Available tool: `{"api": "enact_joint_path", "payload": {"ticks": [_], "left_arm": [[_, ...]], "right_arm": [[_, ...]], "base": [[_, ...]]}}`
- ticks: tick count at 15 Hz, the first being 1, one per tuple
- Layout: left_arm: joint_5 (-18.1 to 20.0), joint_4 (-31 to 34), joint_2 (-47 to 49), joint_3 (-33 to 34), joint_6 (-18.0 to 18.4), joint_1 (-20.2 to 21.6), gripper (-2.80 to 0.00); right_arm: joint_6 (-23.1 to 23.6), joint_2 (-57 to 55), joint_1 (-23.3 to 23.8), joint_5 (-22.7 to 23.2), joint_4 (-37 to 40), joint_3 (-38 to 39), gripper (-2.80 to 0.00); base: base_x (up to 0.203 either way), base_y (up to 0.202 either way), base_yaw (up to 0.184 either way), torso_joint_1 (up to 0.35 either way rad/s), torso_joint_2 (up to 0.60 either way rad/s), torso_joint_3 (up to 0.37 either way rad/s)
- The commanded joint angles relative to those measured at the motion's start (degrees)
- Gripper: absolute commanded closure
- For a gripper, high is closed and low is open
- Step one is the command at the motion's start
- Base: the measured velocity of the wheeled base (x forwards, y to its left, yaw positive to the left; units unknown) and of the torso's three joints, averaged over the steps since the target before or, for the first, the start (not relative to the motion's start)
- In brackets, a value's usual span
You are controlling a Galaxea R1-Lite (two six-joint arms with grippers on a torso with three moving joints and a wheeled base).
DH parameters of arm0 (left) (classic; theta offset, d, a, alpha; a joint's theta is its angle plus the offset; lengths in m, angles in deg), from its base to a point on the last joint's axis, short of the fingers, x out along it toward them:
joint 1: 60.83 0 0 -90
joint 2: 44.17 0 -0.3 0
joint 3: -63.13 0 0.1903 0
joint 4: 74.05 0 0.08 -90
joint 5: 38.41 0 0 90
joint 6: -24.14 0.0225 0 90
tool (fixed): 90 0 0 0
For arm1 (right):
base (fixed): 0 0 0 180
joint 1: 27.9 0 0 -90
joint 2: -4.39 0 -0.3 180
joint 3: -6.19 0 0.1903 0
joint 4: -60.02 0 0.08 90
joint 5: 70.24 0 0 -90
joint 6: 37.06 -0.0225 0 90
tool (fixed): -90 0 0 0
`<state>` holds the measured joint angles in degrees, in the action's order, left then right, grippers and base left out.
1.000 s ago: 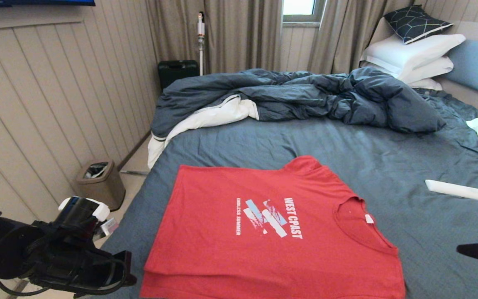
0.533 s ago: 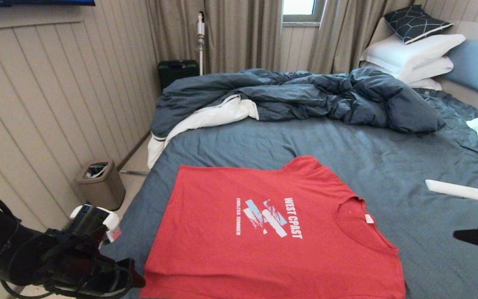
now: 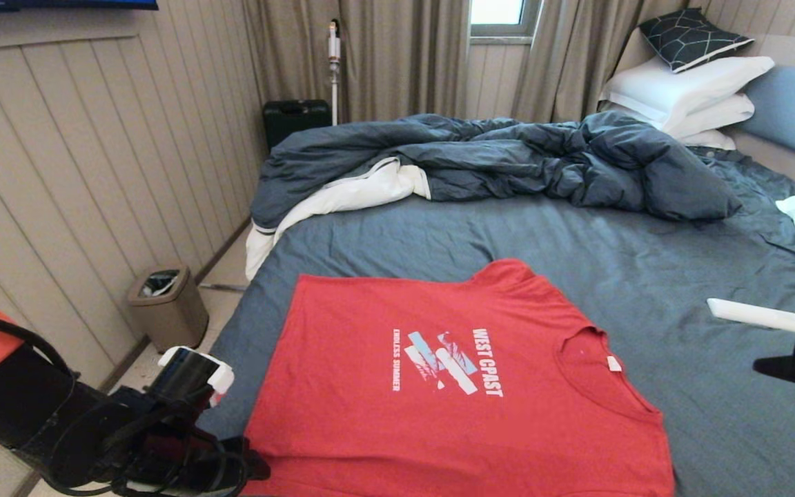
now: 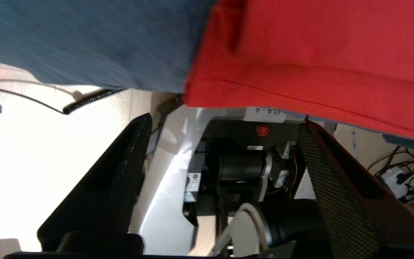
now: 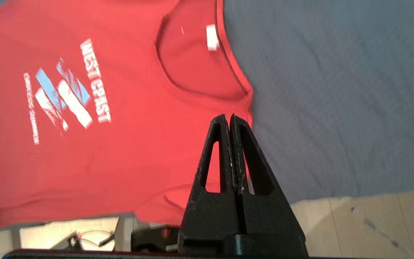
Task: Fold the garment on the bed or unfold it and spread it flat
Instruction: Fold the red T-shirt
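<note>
The red short-sleeved cotton T-shirt with white "WEST COAST / ENDLESS SUMMER" lettering (image 3: pixel 453 393) is lying print-up on the near part of the large bed with the slate-blue sheet (image 3: pixel 508 235), neck opening twd the right side of the bed. Short sleeves are showing at the far and near sides; along the shirt's near-left corner extra layers are peeking out, but it's looking like an unfolded shirt spread flat w/ sleeves out. Judging from that, side folds aren't done yet; what's left is likely all of the folding, or, if unfolding is the goal, hardly anything is still to do. Can't tell which.

Left gripper (image 4: pixel 225 151) is hanging at the shirt's near-left corner, just off the bed edge, fingers (image 4: pixel 113 180) spread wide and gripping nothing; the red hem is sitting just beyond the tips. Right gripper (image 5: pixel 231 120) is hovering over the bare sheet to the right of the shirt, fingers clenched together, empty.

Surface: the sheet around the shirt is lying mostly smooth w/ light creases. Beyond the shirt a rumpled dark blue duvet (image 3: pixel 508 162) is piled up; to the shirt's right a flat white oblong object (image 3: pixel 756 315) is lying on the sheet. Stacked white pillows (image 3: pixel 687 93) and a dark patterned cushion (image 3: pixel 691 36) are sitting far right of the shirt. Room: panelled beige wall and a small tan waste bin (image 3: pixel 166 304) left of the shirt, beige curtains (image 3: pixel 397 55) past the duvet.
</note>
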<state>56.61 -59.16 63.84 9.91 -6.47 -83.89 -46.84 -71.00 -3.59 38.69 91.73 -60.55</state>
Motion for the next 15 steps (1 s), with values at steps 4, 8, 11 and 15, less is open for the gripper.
{"api": "enact_joint_path", "payload": {"ticks": [4,8,11,15], "left_arm": [[-0.32,9.78,2.12,-6.7,-2.16,-1.16,-2.8],[-2.73,9.81,2.58,-6.25,-1.87,-1.98,-2.8],[-2.32,8.92,1.36,-4.47,-1.74,-2.0,-2.8],[-2.72,-2.31,1.24,0.37,-1.45,-1.98,-2.8]], "right_arm": [[-0.07,0.09,0.04,0.14,0.1,-2.77,0.0],[-0.06,0.59,0.04,0.14,0.1,-2.77,0.0],[0.42,0.77,-0.53,0.14,0.1,-1.48,0.0],[1.17,1.48,-1.98,-0.23,0.54,-0.29,0.0]], "base": [[0.0,0.0,0.0,0.0,0.0,0.0],[0.0,0.0,0.0,0.0,0.0,0.0],[0.0,0.0,0.0,0.0,0.0,0.0],[0.0,0.0,0.0,0.0,0.0,0.0]]}}
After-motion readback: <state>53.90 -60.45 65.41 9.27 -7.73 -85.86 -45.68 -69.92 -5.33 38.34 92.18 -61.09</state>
